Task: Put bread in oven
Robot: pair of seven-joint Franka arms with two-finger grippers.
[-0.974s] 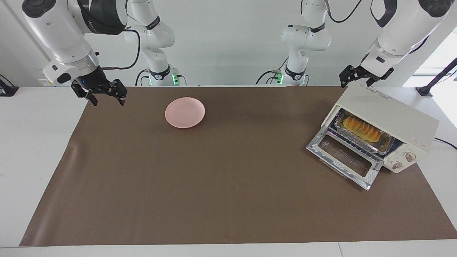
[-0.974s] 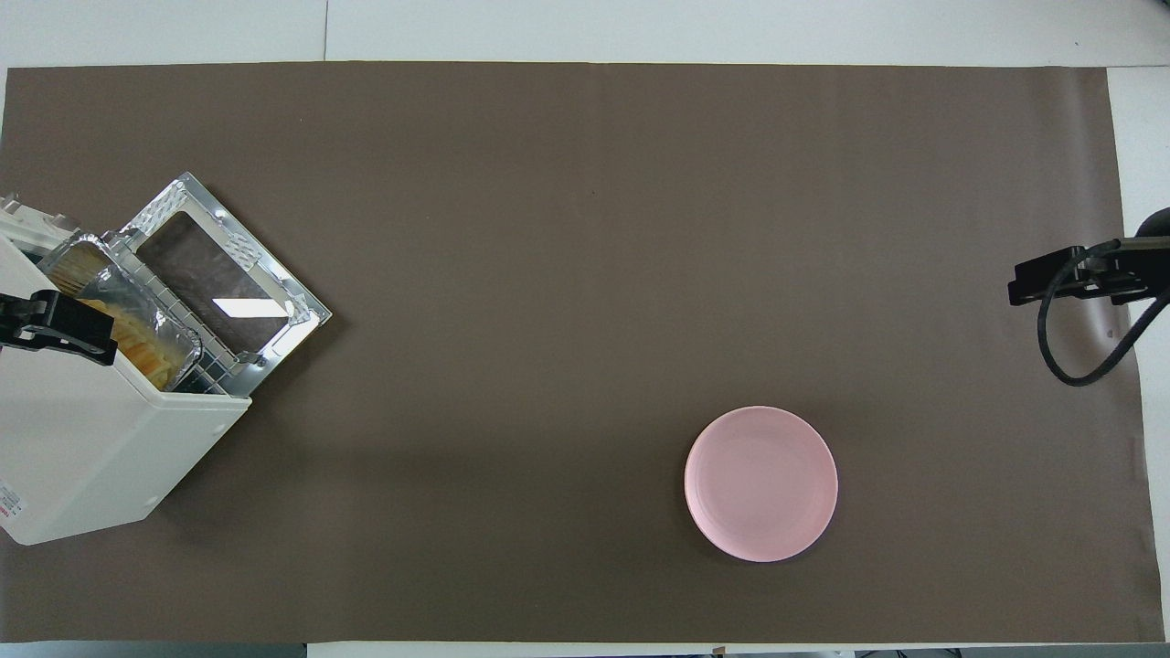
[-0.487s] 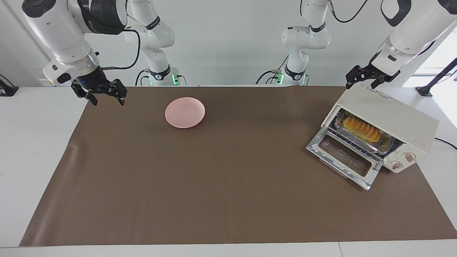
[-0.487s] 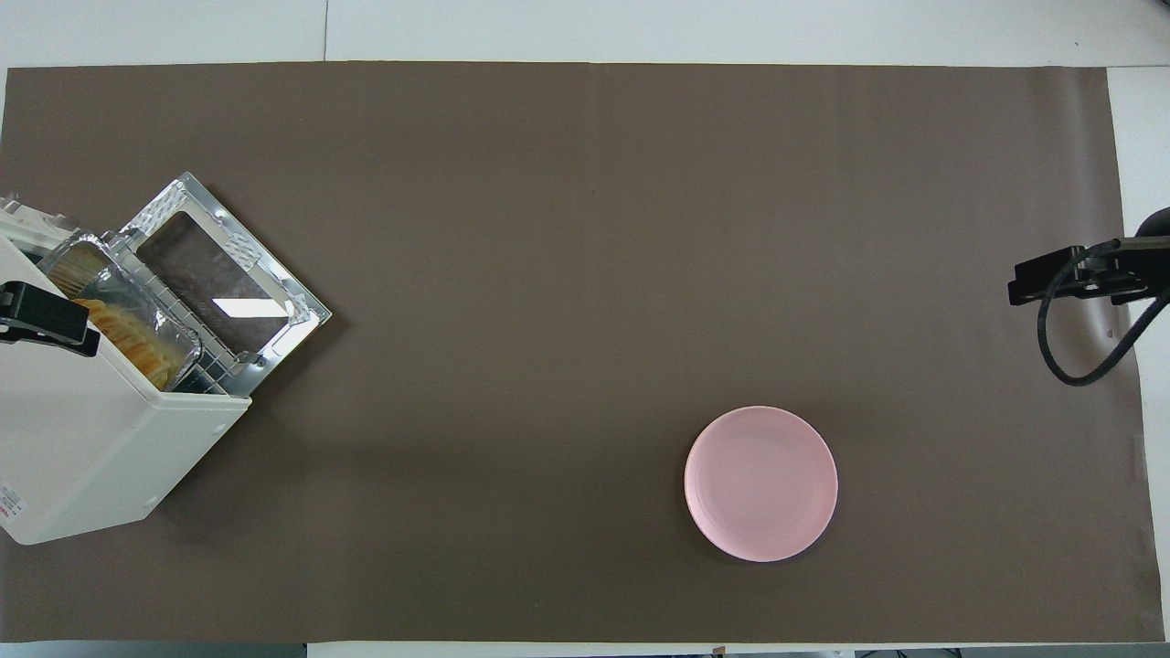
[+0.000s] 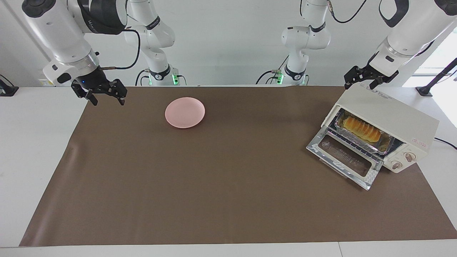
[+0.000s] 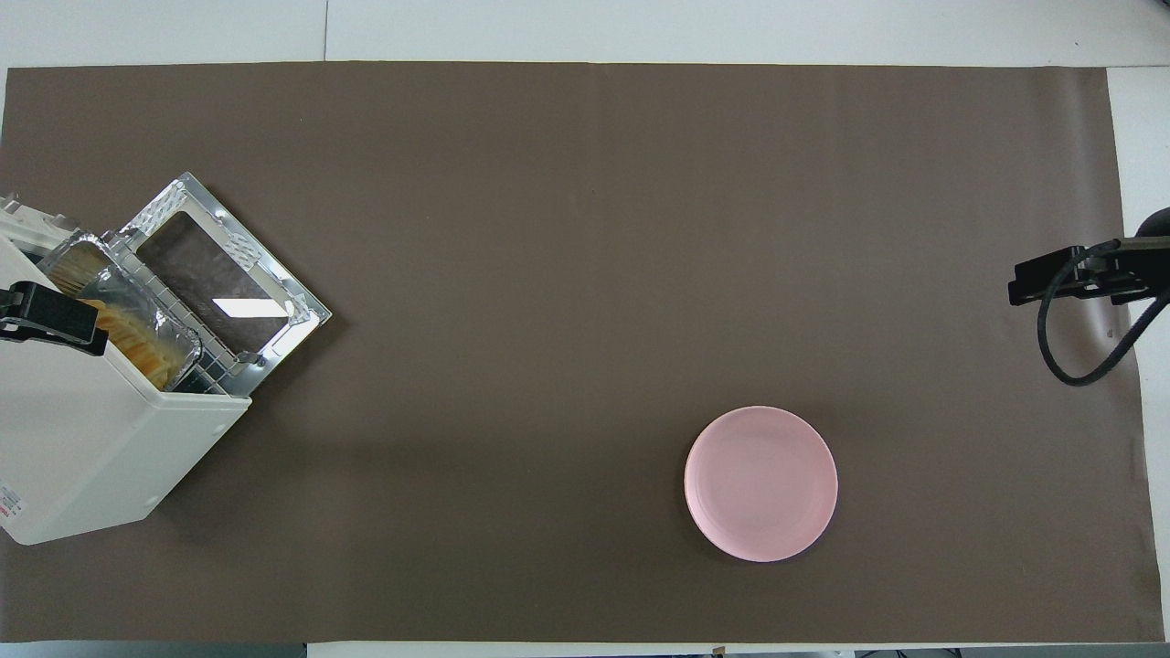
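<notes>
The cream-white oven [image 5: 391,116] stands at the left arm's end of the table with its glass door [image 5: 344,159] dropped open. The golden bread [image 5: 361,129] lies in a foil tray [image 5: 383,146] on the wire rack inside. In the overhead view the bread [image 6: 137,340] shows just inside the oven [image 6: 82,439]. My left gripper [image 5: 358,85] is open and empty, raised over the oven's top corner nearest the robots; it also shows in the overhead view [image 6: 50,315]. My right gripper [image 5: 108,101] is open and empty, waiting over the mat's edge at the right arm's end [image 6: 1051,276].
A round pink plate [image 5: 185,112] lies empty on the brown mat [image 5: 214,178], toward the right arm's end and near the robots; it also shows in the overhead view [image 6: 760,482]. The open oven door juts out over the mat.
My left gripper has barely moved over the oven's top. The bread, the oven and the right arm have not moved.
</notes>
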